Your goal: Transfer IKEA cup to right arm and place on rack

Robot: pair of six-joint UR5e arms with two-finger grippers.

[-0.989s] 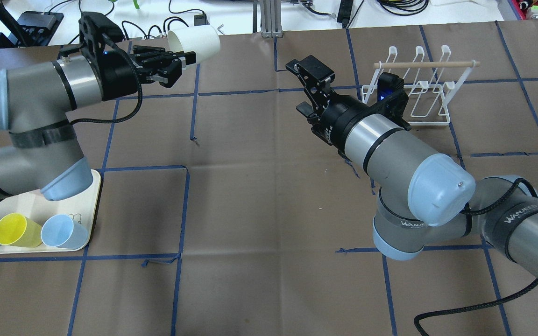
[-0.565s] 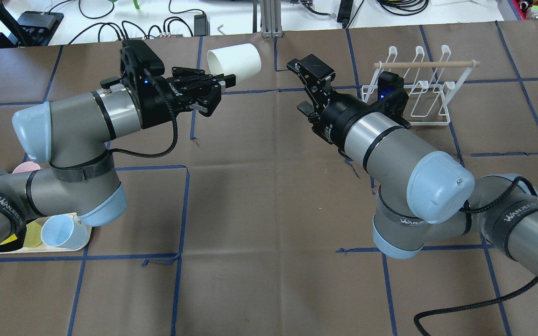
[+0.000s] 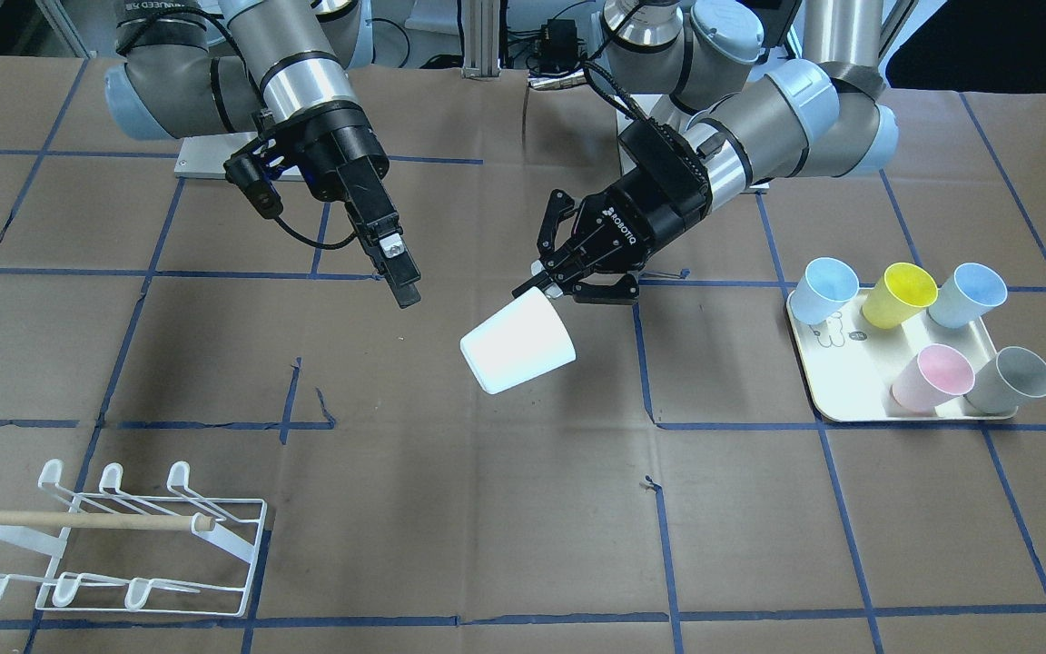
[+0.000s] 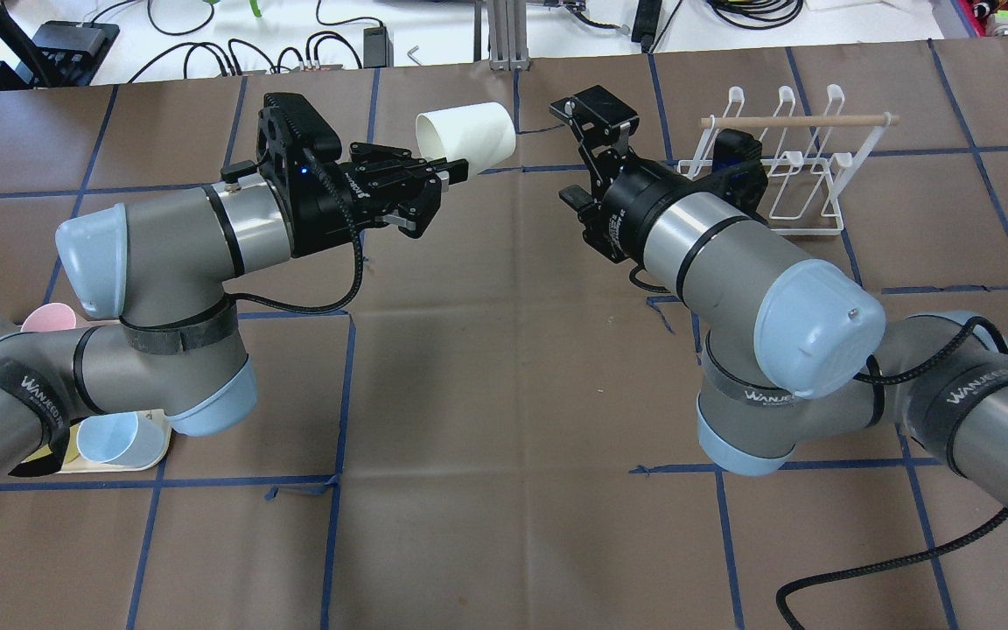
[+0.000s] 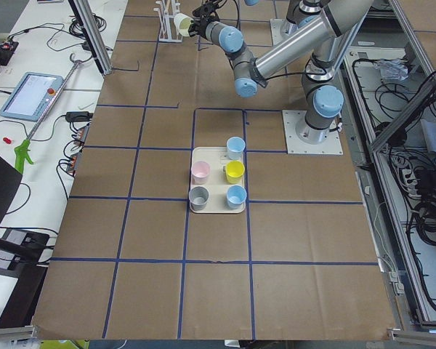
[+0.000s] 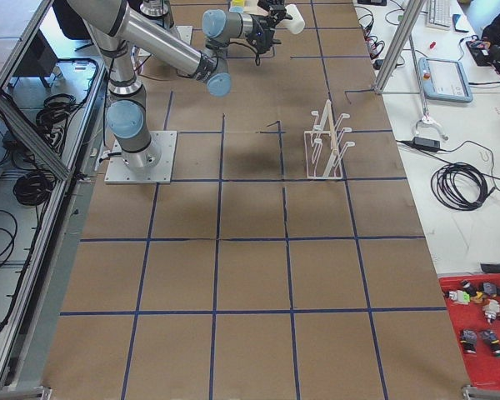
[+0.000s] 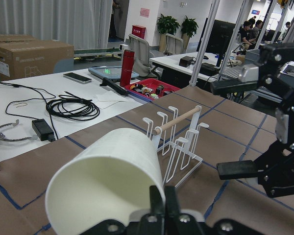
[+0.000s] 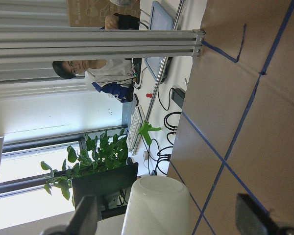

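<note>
The white IKEA cup (image 4: 466, 133) lies on its side in the air, base pointing at my right gripper. My left gripper (image 4: 447, 171) is shut on its rim, one finger inside and one outside; it also shows in the front view (image 3: 546, 282) with the cup (image 3: 518, 343) and in the left wrist view (image 7: 108, 181). My right gripper (image 4: 581, 149) is open and empty, a short gap from the cup's base. In the right wrist view the cup (image 8: 159, 205) sits between the spread fingers (image 8: 83, 215). The white wire rack (image 4: 784, 166) with its wooden dowel stands behind the right arm.
A cream tray (image 3: 850, 409) with several coloured cups lies on my left side of the table, partly under the left arm in the overhead view (image 4: 119, 462). The rack (image 3: 123, 545) stands near the table's far edge. Cables and gear lie beyond the table's far edge.
My left arm has swung right with the white cup, bringing it close to the right gripper. The right gripper has shifted slightly toward the table's far edge and stayed open.
</note>
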